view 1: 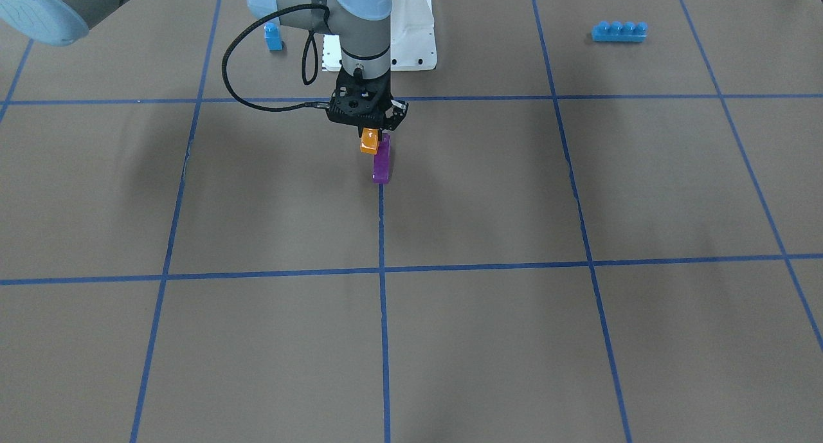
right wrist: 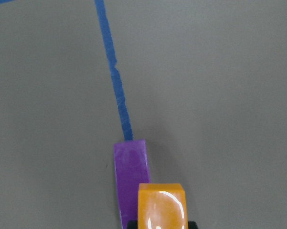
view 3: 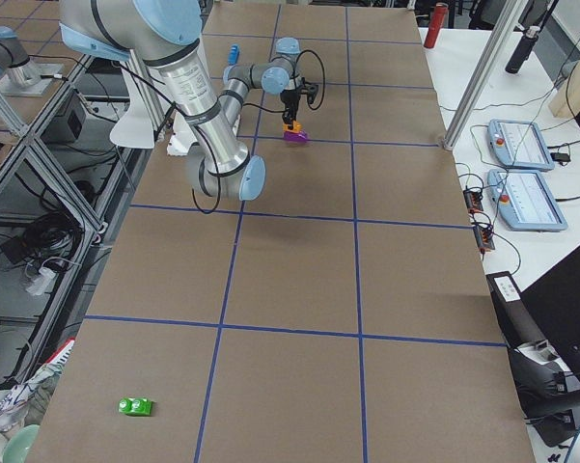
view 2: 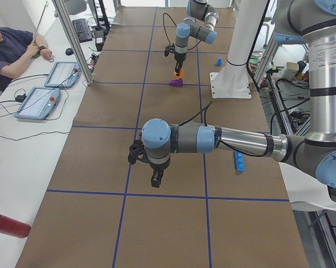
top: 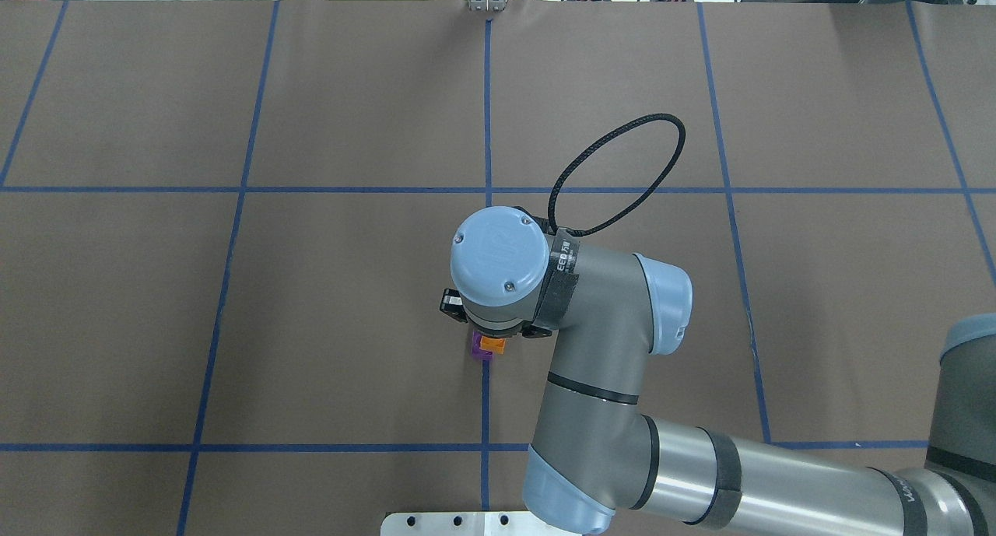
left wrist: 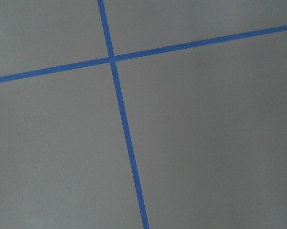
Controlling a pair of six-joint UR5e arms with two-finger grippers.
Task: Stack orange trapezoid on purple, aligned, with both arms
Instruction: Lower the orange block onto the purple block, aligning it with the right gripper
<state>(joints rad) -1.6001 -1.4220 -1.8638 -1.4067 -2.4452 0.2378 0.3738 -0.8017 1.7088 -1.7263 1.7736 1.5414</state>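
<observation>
- Nearest in the exterior left view, the left arm [view 2: 240, 142] reaches across the table [view 2: 173, 229]. Its left gripper [view 2: 156, 182] points down above the brown surface. I cannot tell whether its fingers are spread or pressed together. Its wrist camera shows only the brown surface and crossed tape.
- At 3 o'clock from that gripper in the same view, the long blue brick [view 2: 239, 162] lies flat on the table.
- Farther along, the white base plate [view 2: 232, 84] sits at the robot's side.
- At 9 o'clock from the plate, the purple brick [view 1: 382, 163] rests on the table at the end of a blue tape line [right wrist: 115, 81].
- The right arm [top: 591, 341] holds the right gripper [view 1: 370, 134] pointing down, its fingers pinching the orange trapezoid [view 1: 369, 141].
- The orange trapezoid is off the table, at the purple brick's 11 o'clock in the front-facing view. In the wrist view it overlaps the purple brick's near corner. I cannot tell whether the two touch.
- Farthest in the exterior left view, at 2 o'clock from the purple brick, stands the small blue brick [view 2: 218, 62].
</observation>
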